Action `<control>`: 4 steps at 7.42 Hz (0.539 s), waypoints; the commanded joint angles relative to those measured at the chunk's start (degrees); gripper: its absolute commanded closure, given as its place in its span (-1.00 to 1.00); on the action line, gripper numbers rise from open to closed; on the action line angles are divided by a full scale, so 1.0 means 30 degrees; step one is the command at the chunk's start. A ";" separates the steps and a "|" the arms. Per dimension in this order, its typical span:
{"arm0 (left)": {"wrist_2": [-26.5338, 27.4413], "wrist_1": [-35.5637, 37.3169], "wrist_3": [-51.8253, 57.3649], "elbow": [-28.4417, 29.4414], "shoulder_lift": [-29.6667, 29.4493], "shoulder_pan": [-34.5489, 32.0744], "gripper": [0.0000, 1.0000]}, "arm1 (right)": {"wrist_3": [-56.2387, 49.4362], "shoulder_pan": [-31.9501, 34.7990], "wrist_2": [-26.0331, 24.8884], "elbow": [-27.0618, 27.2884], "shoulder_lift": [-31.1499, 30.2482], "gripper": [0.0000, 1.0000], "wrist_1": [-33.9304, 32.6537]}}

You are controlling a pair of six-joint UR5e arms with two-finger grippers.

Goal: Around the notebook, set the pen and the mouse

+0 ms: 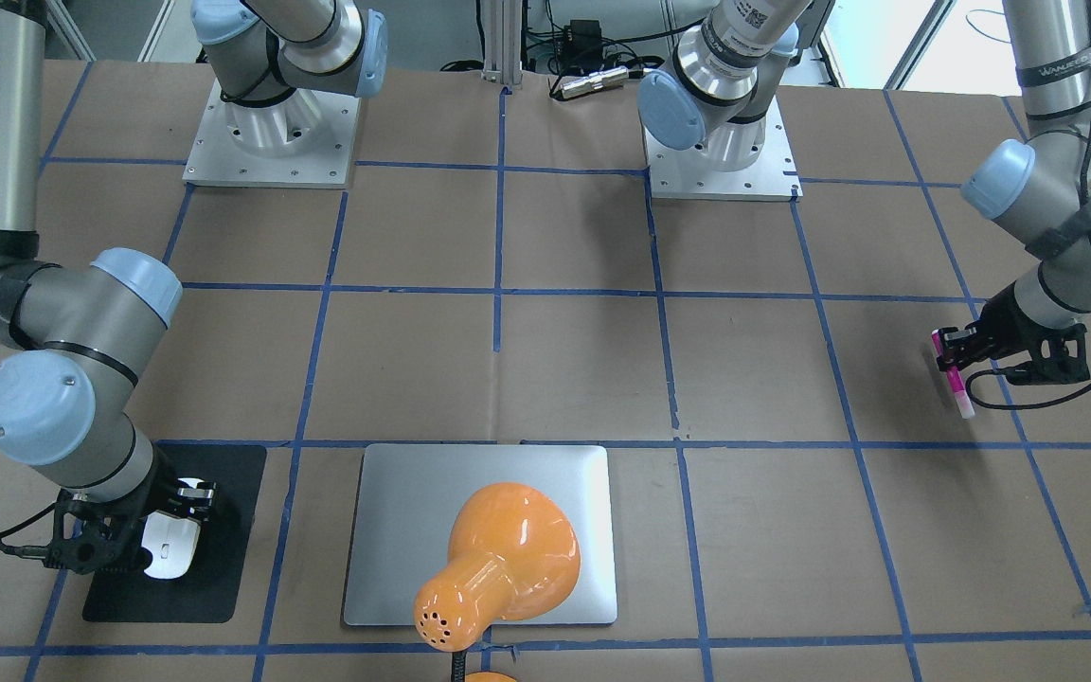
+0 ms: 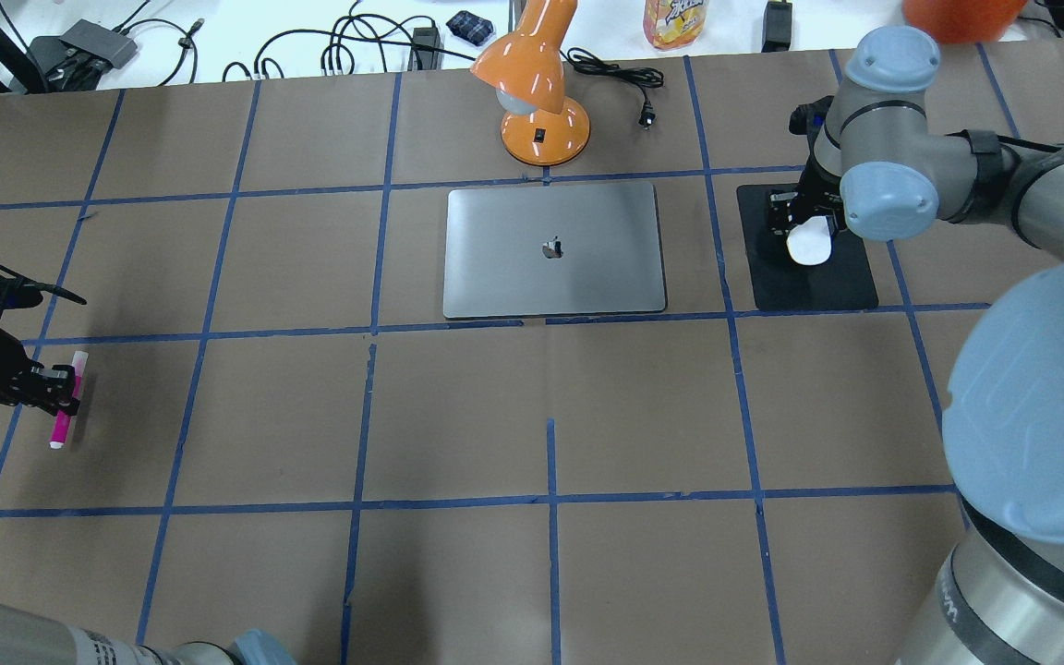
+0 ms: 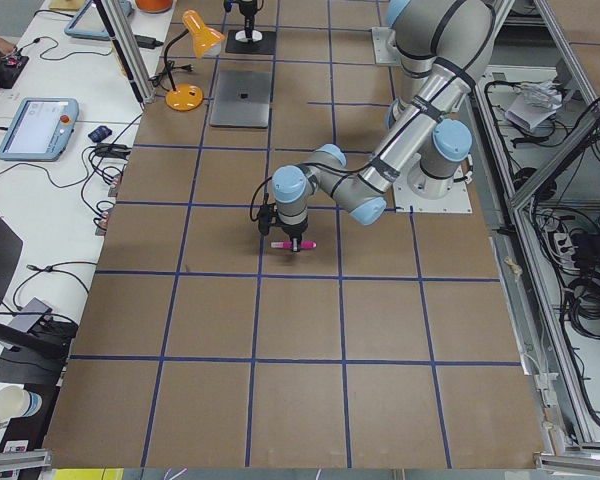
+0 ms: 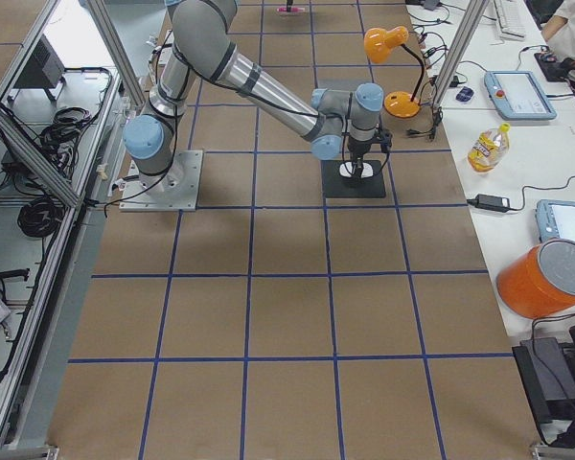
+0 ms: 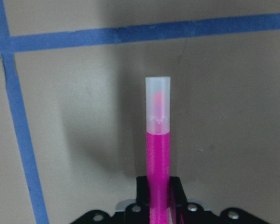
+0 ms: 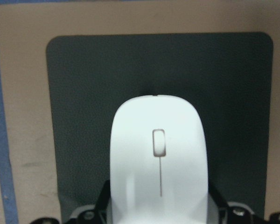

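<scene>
**Two arms, each holding one item.** The notebook (image 2: 555, 249) lies flat on the far side of the table (image 2: 458, 416), near its middle. An orange lamp (image 2: 537, 92) stands just past the notebook's far edge.

**Left arm.** The left gripper (image 2: 64, 388) has its jaws closed on the pen (image 2: 66, 411). It grips the pen off-centre, with the capped length sticking out. The pen is held level at the far left of the table, well apart from the notebook. Its shadow falls to one side, so it appears to be clear of the surface.

**Right arm.** The right gripper (image 1: 176, 507) has its jaws against both sides of the mouse (image 6: 158, 163), apparently gripping its rear end. The mouse is over a black mat (image 2: 814, 282) just right of the notebook. The views do not show whether it is lifted.

**Risks:**
- The pen has a long way to travel, and the off-centre grip could let it pivot or slip.
- Once released, the round barrel may roll away from the notebook.
- The mouse is smooth and curved and held only at one end, so it could tilt or slide out.
- If the mouse is moved while still resting on the mat, it could drag the mat along.
- An arm reaching toward the notebook's far edge could knock the lamp.
</scene>
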 commanded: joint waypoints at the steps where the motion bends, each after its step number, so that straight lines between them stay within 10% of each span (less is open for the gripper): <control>1: -0.0036 -0.0190 -0.6741 0.0529 0.0477 -0.1512 1.00 | -0.0129 -0.0002 -0.0355 0.0443 0.0097 -0.50 -0.0777; 4: -0.1083 0.0042 -1.5568 0.0474 0.1004 -0.5054 1.00 | -0.0042 -0.0002 -0.0442 0.0153 -0.0018 -1.00 -0.0430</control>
